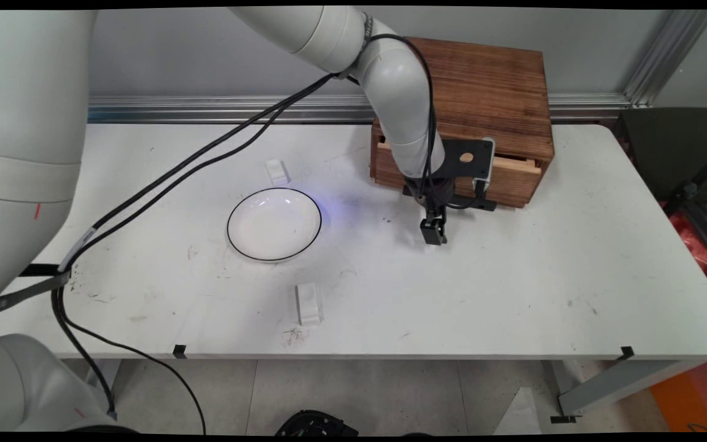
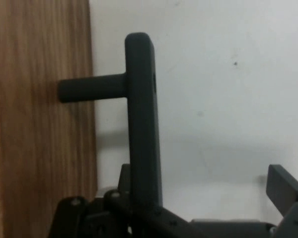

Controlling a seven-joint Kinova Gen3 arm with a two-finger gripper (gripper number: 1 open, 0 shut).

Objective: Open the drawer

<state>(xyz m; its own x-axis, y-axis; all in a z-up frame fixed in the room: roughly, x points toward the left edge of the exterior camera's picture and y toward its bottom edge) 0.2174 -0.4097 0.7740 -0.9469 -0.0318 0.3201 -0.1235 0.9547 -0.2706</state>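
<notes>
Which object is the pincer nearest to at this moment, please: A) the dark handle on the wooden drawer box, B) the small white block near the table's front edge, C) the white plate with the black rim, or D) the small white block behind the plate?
A: the pincer sits just in front of the wooden drawer box, and the hand view shows the dark handle right at its linkage.

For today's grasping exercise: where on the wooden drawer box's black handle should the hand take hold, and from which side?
Grip the long bar of the black handle, away from the post joining it to the wooden drawer box. The bar stands clear of the drawer front, leaving a gap for one finger behind it. Probably best to come down from above, fingers straddling the bar.
</notes>
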